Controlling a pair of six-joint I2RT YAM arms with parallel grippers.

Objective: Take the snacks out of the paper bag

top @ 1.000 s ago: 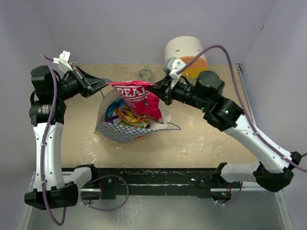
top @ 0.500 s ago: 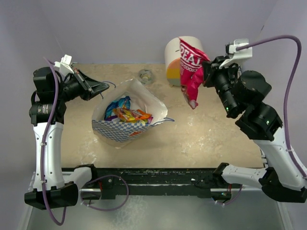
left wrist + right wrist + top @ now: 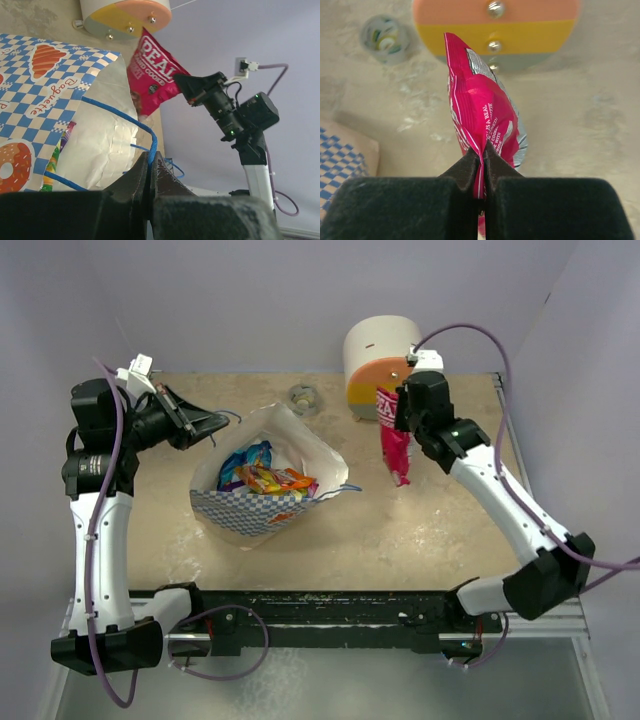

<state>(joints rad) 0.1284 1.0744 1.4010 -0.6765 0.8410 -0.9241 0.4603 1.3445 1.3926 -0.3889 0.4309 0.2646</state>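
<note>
The left gripper [image 3: 151,167] is clamped on the blue cord handle [image 3: 152,142] of the paper bag [image 3: 250,517], which stands left of centre. Judged purpose: keeping the mouth open and the bag steady. The right gripper [image 3: 481,161] pinches the top edge of a pink packet [image 3: 482,112], which hangs over the table [image 3: 450,530] right of the bag, just near of the drawer box [image 3: 380,350], presumably for set-down. Other snacks [image 3: 265,478] lie inside the bag.

The pink snack packet [image 3: 156,70] carries "REAL" in large white capitals. A smaller white line beneath reads roughly "HAND COOKE", its end lost in a crease. The checkered paper bag [image 3: 45,95] has "Baguette" printed in dark letters below an orange loaf drawing. In the right wrist view, the packet's small white lettering is mostly too crumpled to read.
</note>
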